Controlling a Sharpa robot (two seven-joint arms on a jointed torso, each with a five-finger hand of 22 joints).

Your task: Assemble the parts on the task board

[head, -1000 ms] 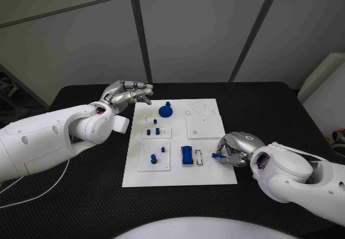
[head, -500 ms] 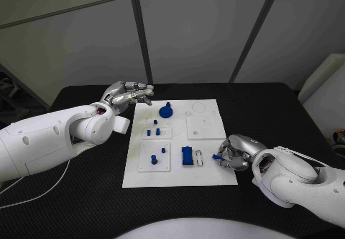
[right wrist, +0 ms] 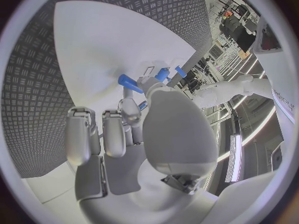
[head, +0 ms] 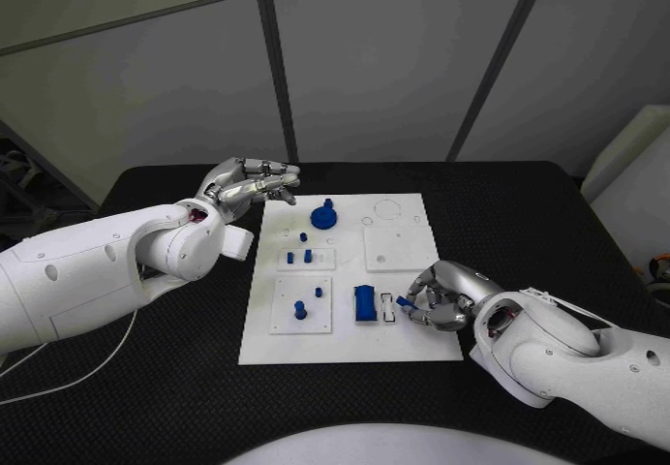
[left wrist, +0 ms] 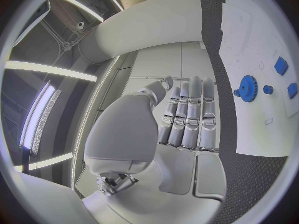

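Right hand (head: 444, 295) pinching small blue plastic peg (head: 405, 303): light, rigid, slippery | left hand (head: 252, 182) curling emptily; you're carrying it left.

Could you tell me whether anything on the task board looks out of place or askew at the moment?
Nothing stands out. The task board lies flat, its blue parts sit in their plates, and the right hand pinches one small blue part near the board's right edge.

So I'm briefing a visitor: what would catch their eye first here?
The white task board mid-table, dotted with blue parts, chiefly a blue gear near its far edge. Then the right hand at the board's right edge, pinching a small blue part. The left hand hangs off the far left corner.
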